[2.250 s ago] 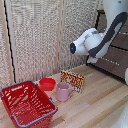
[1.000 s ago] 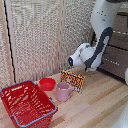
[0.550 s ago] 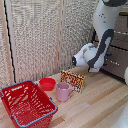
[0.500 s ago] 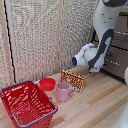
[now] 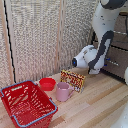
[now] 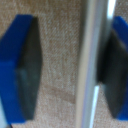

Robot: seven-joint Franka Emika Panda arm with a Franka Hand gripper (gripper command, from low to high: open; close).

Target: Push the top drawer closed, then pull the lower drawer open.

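Observation:
In the wrist view my gripper (image 6: 70,65) is open, and a thin silver bar handle (image 6: 92,65) runs between its blue fingers (image 6: 15,70). The bar lies close to one black pad (image 6: 112,75) and far from the other pad (image 6: 30,70). A tan surface shows behind the bar. In the exterior view the arm's white wrist (image 5: 87,57) reaches to the brown cabinet at the exterior view's right. It is level with the lower drawer (image 5: 117,64). The top drawer (image 5: 121,27) sits above it, partly behind the arm. The fingers themselves are hidden there.
On the wooden table (image 5: 95,107) stand a red wire basket (image 5: 27,102), a red bowl (image 5: 47,83), a pink mug (image 5: 63,91) and a patterned box (image 5: 73,80). A woven screen (image 5: 40,40) forms the back wall.
The arm has come down from beside the upper part of the cabinet to the lower drawer's height. Over the last half second it has hardly moved.

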